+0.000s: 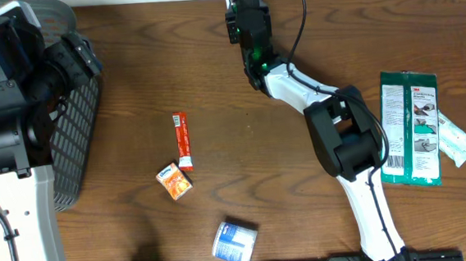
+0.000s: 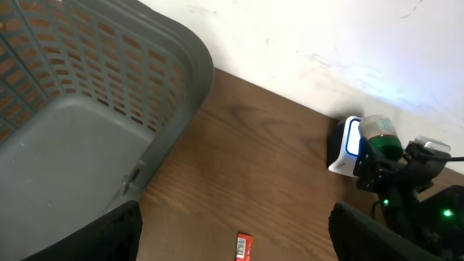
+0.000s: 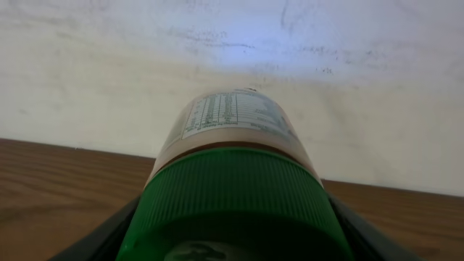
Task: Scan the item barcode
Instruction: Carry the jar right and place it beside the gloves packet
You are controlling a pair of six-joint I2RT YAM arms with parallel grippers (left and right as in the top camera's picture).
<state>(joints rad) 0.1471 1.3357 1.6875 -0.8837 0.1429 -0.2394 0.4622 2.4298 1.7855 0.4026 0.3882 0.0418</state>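
Note:
A bottle (image 3: pixel 230 119) with a green ribbed cap (image 3: pixel 232 192) and a printed label fills the right wrist view. My right gripper (image 3: pixel 233 239) is shut on it, one finger on each side of the cap. In the left wrist view the bottle (image 2: pixel 378 135) is held right next to a white and black scanner (image 2: pixel 344 146) that glows blue, at the table's back edge. From overhead the right gripper (image 1: pixel 244 21) covers the bottle. My left gripper (image 2: pixel 235 228) stands open, high beside the basket, with nothing between its fingers.
A grey mesh basket (image 1: pixel 76 137) stands at the left. A red sachet (image 1: pixel 183 139), a small orange box (image 1: pixel 175 182) and a blue-white pack (image 1: pixel 234 242) lie mid-table. A green wipes pack (image 1: pixel 410 126) and a white packet (image 1: pixel 459 140) lie at the right.

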